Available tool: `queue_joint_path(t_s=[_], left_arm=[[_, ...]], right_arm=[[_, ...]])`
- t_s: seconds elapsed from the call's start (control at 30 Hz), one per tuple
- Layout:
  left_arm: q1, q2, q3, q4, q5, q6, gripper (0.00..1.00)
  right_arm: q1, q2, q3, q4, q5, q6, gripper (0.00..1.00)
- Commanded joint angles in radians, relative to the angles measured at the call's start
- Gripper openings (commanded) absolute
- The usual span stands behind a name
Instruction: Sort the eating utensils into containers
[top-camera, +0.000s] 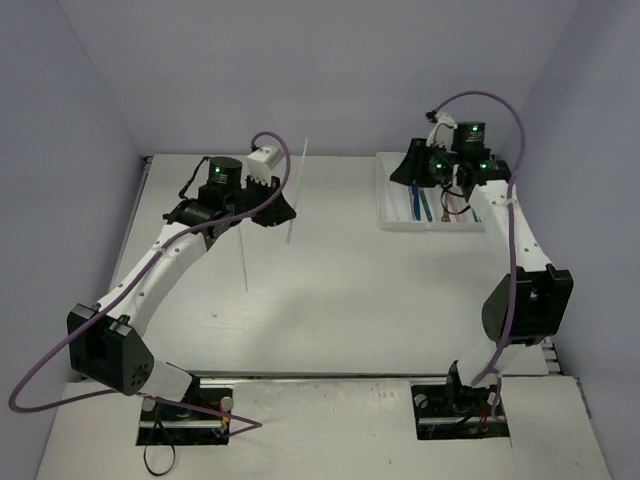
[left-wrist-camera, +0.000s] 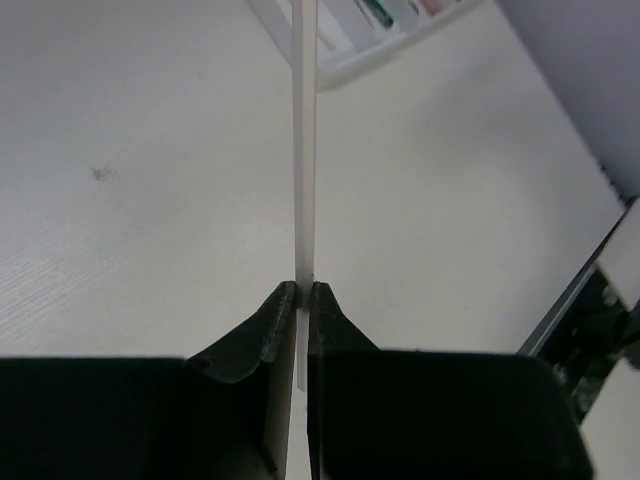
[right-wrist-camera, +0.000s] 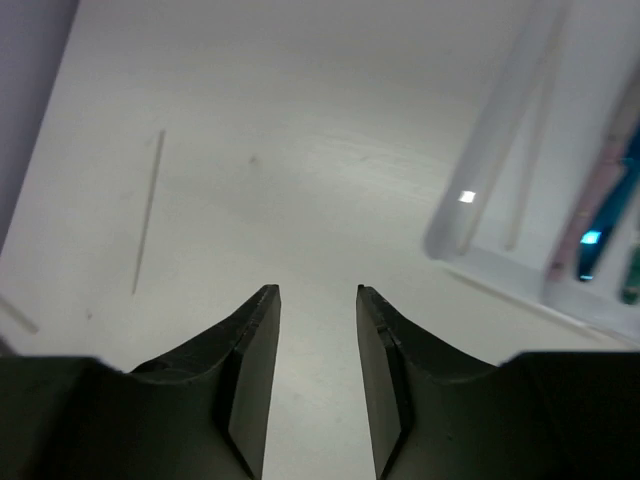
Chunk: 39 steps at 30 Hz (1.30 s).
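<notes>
My left gripper is shut on a thin pale stick, which stands up out of the jaws above the middle of the table. A second pale stick lies flat on the table, left of centre. The white tray sits at the far right and holds blue and teal utensils, a pink one and a pale stick. My right gripper hovers at the tray's left edge, open and empty.
The tray's corner shows at the top of the left wrist view. Purple walls close the table at the back and both sides. The table's metal front rail runs between the two arm bases.
</notes>
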<state>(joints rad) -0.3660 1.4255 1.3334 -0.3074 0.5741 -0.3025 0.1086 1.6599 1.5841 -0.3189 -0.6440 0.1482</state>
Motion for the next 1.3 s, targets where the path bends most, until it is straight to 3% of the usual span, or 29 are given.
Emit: queue_joint_path(t_s=[0.0,0.1,0.17,0.37,0.5,0.6,0.8,0.9,1.07,1.27], left_arm=[[0.143,-0.033,-0.060,0.374,0.124,-0.486,0.00],[0.174,-0.015,-0.123,0.543,0.193,-0.604,0.00],[0.174,-0.012,-0.133,0.571,0.204,-0.622,0.00],[0.177,-0.003,-0.138,0.648,0.238,-0.693,0.00],[0.176,0.005,-0.128,0.663,0.254,-0.715,0.00],[0.177,0.006,-0.125,0.668,0.268,-0.710,0.00],[0.176,0.003,-0.139,0.668,0.277,-0.706,0.00],[0.176,0.004,-0.140,0.668,0.277,-0.704,0.00],[0.176,0.012,-0.138,0.668,0.282,-0.705,0.00],[0.175,0.019,-0.138,0.668,0.286,-0.708,0.00]], right_arm=[[0.194,-0.075,0.002,0.112,-0.093,0.026,0.44],[0.254,-0.024,0.040,0.112,-0.137,0.048,0.50],[0.266,0.015,0.073,0.112,-0.158,0.074,0.52],[0.342,0.127,0.182,0.109,-0.220,0.107,0.73],[0.380,0.164,0.210,0.108,-0.210,0.105,0.76],[0.393,0.192,0.221,0.107,-0.204,0.105,0.84],[0.414,0.218,0.257,0.109,-0.219,0.109,0.84],[0.428,0.228,0.268,0.109,-0.224,0.104,0.75],[0.448,0.254,0.291,0.107,-0.235,0.100,0.34],[0.453,0.270,0.312,0.107,-0.251,0.099,0.18]])
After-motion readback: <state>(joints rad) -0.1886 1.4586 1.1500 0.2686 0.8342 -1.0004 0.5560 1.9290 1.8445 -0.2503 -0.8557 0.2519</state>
